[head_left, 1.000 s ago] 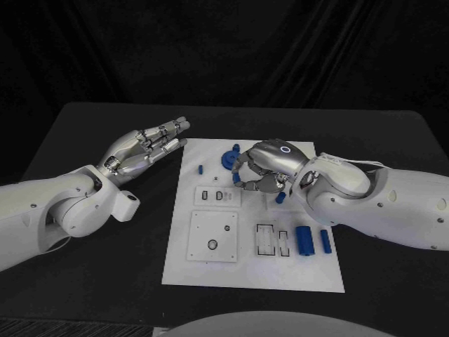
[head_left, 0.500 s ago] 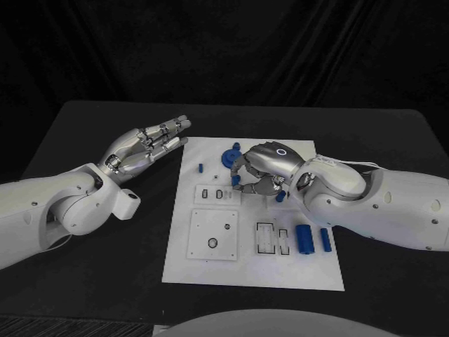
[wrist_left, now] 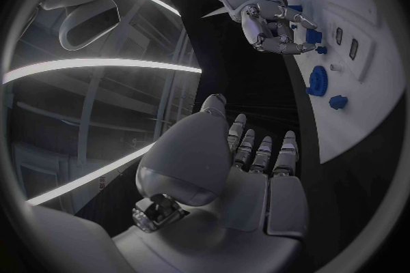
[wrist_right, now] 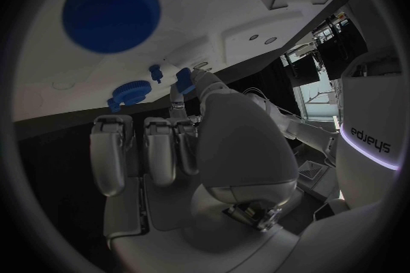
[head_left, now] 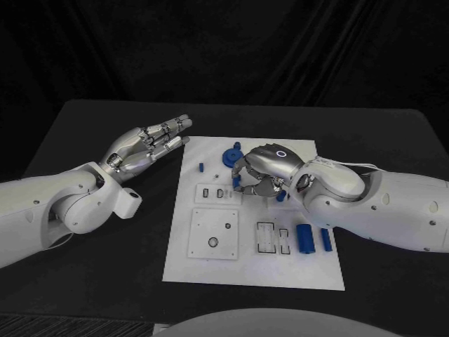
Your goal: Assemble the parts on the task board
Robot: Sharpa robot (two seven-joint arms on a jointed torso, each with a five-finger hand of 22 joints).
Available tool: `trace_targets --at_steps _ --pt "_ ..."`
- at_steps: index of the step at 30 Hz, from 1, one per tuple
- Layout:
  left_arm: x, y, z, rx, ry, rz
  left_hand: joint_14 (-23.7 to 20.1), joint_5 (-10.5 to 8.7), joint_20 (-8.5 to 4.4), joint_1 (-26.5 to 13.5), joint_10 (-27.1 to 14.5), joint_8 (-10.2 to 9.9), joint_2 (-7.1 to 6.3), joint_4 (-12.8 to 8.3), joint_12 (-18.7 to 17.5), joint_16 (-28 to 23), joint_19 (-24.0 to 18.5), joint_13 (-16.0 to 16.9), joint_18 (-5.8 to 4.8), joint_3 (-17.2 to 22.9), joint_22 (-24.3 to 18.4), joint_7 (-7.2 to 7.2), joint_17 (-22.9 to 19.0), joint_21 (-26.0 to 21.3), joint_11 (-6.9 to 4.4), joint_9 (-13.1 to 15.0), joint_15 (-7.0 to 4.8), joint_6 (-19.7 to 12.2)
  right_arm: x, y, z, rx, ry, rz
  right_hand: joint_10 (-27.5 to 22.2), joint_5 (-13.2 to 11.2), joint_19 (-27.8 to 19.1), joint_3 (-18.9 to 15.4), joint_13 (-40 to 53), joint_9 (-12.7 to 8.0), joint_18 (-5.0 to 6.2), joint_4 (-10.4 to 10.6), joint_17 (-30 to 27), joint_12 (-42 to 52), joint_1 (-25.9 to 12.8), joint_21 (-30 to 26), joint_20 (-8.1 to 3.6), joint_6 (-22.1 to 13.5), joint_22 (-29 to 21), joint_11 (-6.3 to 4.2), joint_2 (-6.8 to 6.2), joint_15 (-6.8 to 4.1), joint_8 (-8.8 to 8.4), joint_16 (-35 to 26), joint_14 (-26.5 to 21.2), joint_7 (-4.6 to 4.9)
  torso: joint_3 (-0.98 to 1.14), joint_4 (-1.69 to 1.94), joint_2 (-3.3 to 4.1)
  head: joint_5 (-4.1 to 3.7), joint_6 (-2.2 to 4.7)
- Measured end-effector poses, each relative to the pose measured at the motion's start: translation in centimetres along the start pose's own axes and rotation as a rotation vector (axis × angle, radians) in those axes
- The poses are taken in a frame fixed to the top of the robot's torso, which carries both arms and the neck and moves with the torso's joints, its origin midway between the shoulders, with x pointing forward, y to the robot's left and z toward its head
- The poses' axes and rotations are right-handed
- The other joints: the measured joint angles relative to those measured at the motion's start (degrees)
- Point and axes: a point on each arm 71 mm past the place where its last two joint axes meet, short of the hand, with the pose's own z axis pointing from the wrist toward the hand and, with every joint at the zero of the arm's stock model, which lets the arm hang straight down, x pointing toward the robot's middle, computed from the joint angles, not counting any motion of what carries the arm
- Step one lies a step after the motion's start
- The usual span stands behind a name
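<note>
White task board [head_left: 253, 270] on black table [head_left: 93, 274]

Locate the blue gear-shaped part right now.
In the head view the blue gear-shaped part sits at the far end of the task board, just left of the right hand and right of a small blue peg.

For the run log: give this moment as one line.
left robot hand: open, beside task board | right robot hand: over board's far part, pinching small blue part | blue gear: on board
</note>
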Motion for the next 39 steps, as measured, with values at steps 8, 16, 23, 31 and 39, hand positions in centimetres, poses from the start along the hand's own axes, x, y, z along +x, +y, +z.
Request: trace_targets --at_steps 8,16,23,31,39 --pt "-0.01 0.01 -0.01 -0.001 0.001 -0.001 0.00 0.00 0.00 0.00 0.00 0.00 0.00 0.00 0.00 0.00 0.00 0.00 0.00 0.00 0.00 0.00 0.00 0.00 0.00 0.00 0.00 0.00 0.28 -0.06 -0.05 0.006 0.012 0.001 0.00 0.00 0.00 -0.16 0.00 0.00 0.00 -0.15 0.00 0.00 -0.07 -0.35 0.00 -0.09 0.00 0.00 -0.08 0.35 0.00 0.00 -0.05 0.08 -0.02 -0.01 -0.03 0.15 -0.09" --pt "-0.04 0.03 0.01 -0.001 0.001 -0.001 0.00 0.00 0.00 0.45 0.00 0.00 -0.01 -0.24 0.00 0.00 0.00 0.00 0.00 0.25 0.00 0.00 0.00 0.00 0.00 0.00 0.00 0.00 0.50 -0.09 -0.12 0.011 0.028 0.002 0.00 0.00 0.21 -0.16 0.00 0.05 0.00 -0.15 0.00 0.00 -0.07 -0.35 0.21 -0.38 0.00 0.00 -0.08 0.35 -0.05 0.00 -0.05 0.38 -0.02 0.04 -0.01 -0.14 -0.11" --pt "-0.01 0.04 0.05 -0.001 0.003 -0.002 0.00 0.00 0.00 0.46 0.00 0.00 -0.01 -0.24 0.00 0.00 0.00 0.00 0.01 0.25 0.00 0.00 0.00 0.00 0.00 0.00 0.00 0.00 0.56 -0.07 -0.07 0.013 0.036 0.001 -0.05 0.00 0.01 -0.07 -0.01 1.72 0.00 -0.55 0.00 0.00 -0.15 -0.35 0.41 -0.85 -0.01 0.37 -0.15 0.35 -0.22 0.00 -0.05 0.46 -0.02 0.03 -0.02 -0.03 -0.06" --pt "-0.03 0.05 0.04 -0.002 0.004 -0.003 0.00 0.21 0.00 0.46 0.00 0.00 -0.01 -0.24 0.00 0.00 0.00 0.00 0.00 0.24 0.00 0.00 0.00 0.00 0.00 0.00 0.00 0.00 0.63 -0.05 0.03 0.013 0.042 0.000 -0.05 0.00 0.01 -0.07 -0.01 2.16 0.00 -0.55 0.00 0.00 -0.15 -0.52 0.41 -1.52 -0.01 0.36 -0.15 0.52 -0.50 0.00 0.11 0.71 -0.02 -0.04 -0.03 -0.13 -0.24" --pt "-0.04 0.07 0.06 -0.003 0.005 -0.003 0.00 0.22 0.00 0.46 0.00 0.00 -0.01 -0.24 0.00 0.00 0.00 0.00 0.01 0.24 0.00 0.00 0.00 0.00 0.00 0.00 0.00 0.00 0.79 -0.05 0.06 0.014 0.050 0.000 0.16 -0.98 0.04 0.10 -0.01 1.73 0.00 -1.05 0.00 0.00 -0.98 -0.61 0.78 -3.66 0.04 0.57 -0.36 0.73 -1.61 0.00 -0.10 1.01 -0.01 -0.01 -0.02 -0.24 -0.29"
